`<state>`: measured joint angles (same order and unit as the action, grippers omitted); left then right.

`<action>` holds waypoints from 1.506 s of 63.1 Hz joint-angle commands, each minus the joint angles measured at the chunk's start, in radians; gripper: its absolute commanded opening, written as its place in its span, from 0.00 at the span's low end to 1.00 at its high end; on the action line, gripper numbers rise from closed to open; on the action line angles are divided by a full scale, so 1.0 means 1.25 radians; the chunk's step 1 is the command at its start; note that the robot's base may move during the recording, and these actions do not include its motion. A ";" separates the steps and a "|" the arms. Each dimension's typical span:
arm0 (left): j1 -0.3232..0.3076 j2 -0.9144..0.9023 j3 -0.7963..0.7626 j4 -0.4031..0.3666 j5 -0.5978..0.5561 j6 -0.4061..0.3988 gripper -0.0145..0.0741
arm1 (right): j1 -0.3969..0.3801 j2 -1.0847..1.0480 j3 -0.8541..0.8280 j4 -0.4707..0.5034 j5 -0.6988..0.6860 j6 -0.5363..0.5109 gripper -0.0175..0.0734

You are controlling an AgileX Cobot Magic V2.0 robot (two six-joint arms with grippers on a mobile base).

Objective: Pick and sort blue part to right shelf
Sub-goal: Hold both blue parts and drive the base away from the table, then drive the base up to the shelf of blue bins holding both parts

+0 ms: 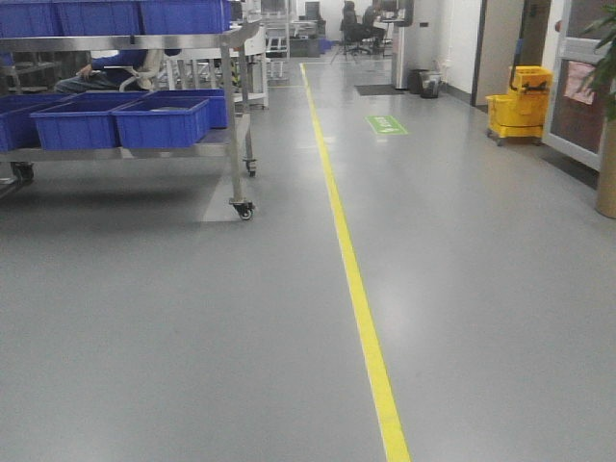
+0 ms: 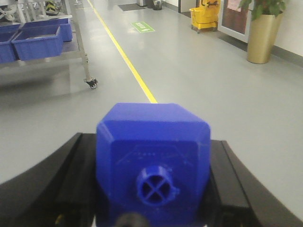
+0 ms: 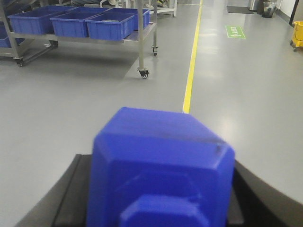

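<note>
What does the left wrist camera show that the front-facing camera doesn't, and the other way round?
Only the left wrist view: a blue block clamped in the left gripper, with black jaws on either side of it. Only the front-facing view: the upper crates on the rack's top tier, and office chairs at the far end. Both: the steel rack on casters, its lower crates, the yellow floor line, the green floor marking and the yellow mop bucket.

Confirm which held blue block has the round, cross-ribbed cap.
The left-wrist-view block: round cap, cross inside. The right-wrist-view block has an angular cap.
</note>
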<state>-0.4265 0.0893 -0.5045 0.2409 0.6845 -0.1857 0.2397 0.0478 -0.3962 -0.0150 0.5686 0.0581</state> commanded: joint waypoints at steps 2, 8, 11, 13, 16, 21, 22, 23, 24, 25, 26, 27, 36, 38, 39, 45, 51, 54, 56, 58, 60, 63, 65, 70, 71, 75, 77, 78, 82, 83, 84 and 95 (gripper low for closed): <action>-0.005 0.011 -0.021 0.005 -0.070 0.001 0.52 | -0.001 0.010 -0.020 -0.008 -0.074 -0.010 0.44; -0.005 0.011 -0.021 0.005 -0.070 0.001 0.52 | -0.001 0.010 -0.020 -0.008 -0.073 -0.010 0.44; -0.005 0.011 -0.021 0.005 -0.070 0.001 0.52 | -0.001 0.010 -0.020 -0.008 -0.073 -0.010 0.44; -0.005 0.011 -0.021 0.005 -0.070 0.001 0.52 | -0.001 0.010 -0.020 -0.008 -0.073 -0.010 0.44; -0.005 0.011 -0.021 0.005 -0.070 0.001 0.52 | -0.001 0.010 -0.020 -0.008 -0.075 -0.010 0.44; -0.005 0.011 -0.021 0.005 -0.070 0.001 0.52 | -0.001 0.010 -0.020 -0.008 -0.076 -0.010 0.44; -0.005 0.011 -0.021 0.005 -0.070 0.001 0.52 | -0.001 0.010 -0.020 -0.008 -0.076 -0.010 0.44; -0.005 0.011 -0.021 0.005 -0.070 0.001 0.52 | -0.001 0.010 -0.020 -0.008 -0.076 -0.010 0.44; -0.005 0.011 -0.021 0.005 -0.070 0.001 0.52 | -0.001 0.010 -0.020 -0.008 -0.076 -0.010 0.44; -0.005 0.011 -0.021 0.005 -0.070 0.001 0.52 | -0.001 0.010 -0.020 -0.008 -0.076 -0.010 0.44; -0.005 0.011 -0.021 0.005 -0.070 0.001 0.52 | -0.001 0.010 -0.020 -0.008 -0.076 -0.010 0.44; -0.005 0.011 -0.021 0.005 -0.070 0.001 0.52 | -0.001 0.010 -0.020 -0.008 -0.076 -0.010 0.44; -0.005 0.011 -0.021 0.005 -0.070 0.001 0.52 | -0.001 0.010 -0.020 -0.008 -0.076 -0.010 0.44; -0.005 0.011 -0.021 0.005 -0.070 0.001 0.52 | -0.001 0.010 -0.020 -0.008 -0.076 -0.010 0.44; -0.005 0.011 -0.021 0.005 -0.070 0.001 0.52 | -0.001 0.010 -0.020 -0.008 -0.076 -0.010 0.44; -0.005 0.011 -0.021 0.005 -0.070 0.001 0.52 | -0.001 0.010 -0.020 -0.008 -0.076 -0.010 0.44; -0.005 0.011 -0.021 0.005 -0.070 0.001 0.52 | -0.001 0.010 -0.020 -0.008 -0.076 -0.010 0.44; -0.005 0.011 -0.021 0.005 -0.070 0.001 0.52 | -0.001 0.010 -0.020 -0.008 -0.076 -0.010 0.44; -0.005 0.011 -0.021 0.005 -0.070 0.001 0.52 | -0.001 0.010 -0.020 -0.008 -0.076 -0.010 0.44; -0.005 0.011 -0.021 0.005 -0.070 0.001 0.52 | -0.001 0.010 -0.020 -0.008 -0.076 -0.010 0.44; -0.005 0.011 -0.021 0.005 -0.070 0.001 0.52 | -0.001 0.010 -0.020 -0.008 -0.076 -0.010 0.44; -0.005 0.011 -0.021 0.005 -0.070 0.001 0.52 | -0.001 0.010 -0.020 -0.008 -0.076 -0.010 0.44; -0.005 0.011 -0.021 0.004 -0.070 0.001 0.52 | -0.001 0.010 -0.020 -0.008 -0.076 -0.010 0.44; -0.005 0.011 -0.021 0.002 -0.070 0.001 0.52 | -0.001 0.010 -0.020 -0.008 -0.076 -0.010 0.44; -0.005 0.011 -0.021 0.002 -0.070 0.001 0.52 | -0.001 0.010 -0.020 -0.008 -0.076 -0.010 0.44; -0.005 0.011 -0.021 0.002 -0.070 0.001 0.52 | -0.001 0.010 -0.020 -0.008 -0.076 -0.010 0.44; -0.005 0.011 -0.021 0.002 -0.070 0.001 0.52 | -0.001 0.010 -0.020 -0.008 -0.076 -0.010 0.44; -0.005 0.011 -0.021 0.002 -0.070 0.001 0.52 | -0.001 0.010 -0.020 -0.008 -0.076 -0.010 0.44; -0.005 0.011 -0.021 0.002 -0.070 0.001 0.52 | -0.001 0.010 -0.020 -0.008 -0.076 -0.010 0.44; -0.005 0.011 -0.021 0.002 -0.070 0.001 0.52 | -0.001 0.010 -0.020 -0.008 -0.076 -0.010 0.44; -0.005 0.011 -0.021 0.002 -0.070 0.001 0.52 | -0.001 0.010 -0.020 -0.008 -0.076 -0.010 0.44; -0.005 0.011 -0.021 0.002 -0.070 0.001 0.52 | -0.001 0.010 -0.020 -0.008 -0.076 -0.010 0.44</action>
<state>-0.4265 0.0893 -0.5022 0.2372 0.6845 -0.1847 0.2397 0.0464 -0.3962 -0.0173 0.5701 0.0581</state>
